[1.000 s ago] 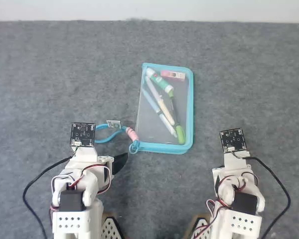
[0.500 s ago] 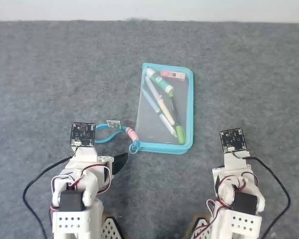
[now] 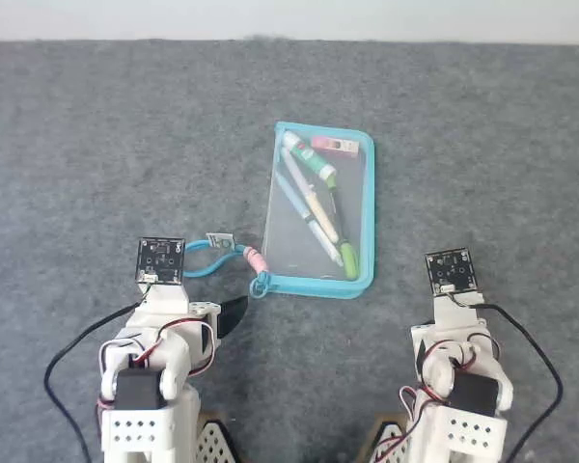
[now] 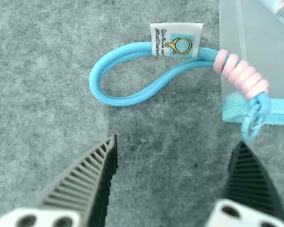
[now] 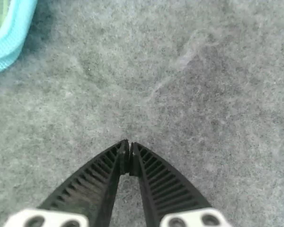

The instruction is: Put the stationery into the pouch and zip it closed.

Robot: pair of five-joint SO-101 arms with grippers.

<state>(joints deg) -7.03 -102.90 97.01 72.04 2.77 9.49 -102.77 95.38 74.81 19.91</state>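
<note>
Carpet (image 3: pixel 125 125) round pouch (image 3: pixel 370 207), cord loop (image 4: pixel 95 84), seemingly flat, before left tool (image 4: pixel 176 140)

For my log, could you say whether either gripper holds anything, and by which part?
Nothing is held: the left gripper stands open near the blue strap; the right gripper is shut, empty.

Illumination was bright, even and diffuse across the grey mat (image 3: pixel 87 135) in the high view. No hard-edged shadows were present, which indicated a broad overhead source. The pouch (image 3: pixel 369 193) cast almost no visible shadow there, and its clear face showed a milky sheen without a hot spot. In the left wrist view, the cord loop (image 4: pixel 114 97) laid a faint, soft shadow on the mat. A broader dim zone lay between the fingers of the left gripper (image 4: pixel 175 142). In the right wrist view, a soft dark band bordered the pouch rim. The mat around the right gripper (image 5: pixel 128 146) was evenly lit, without glare.
</note>
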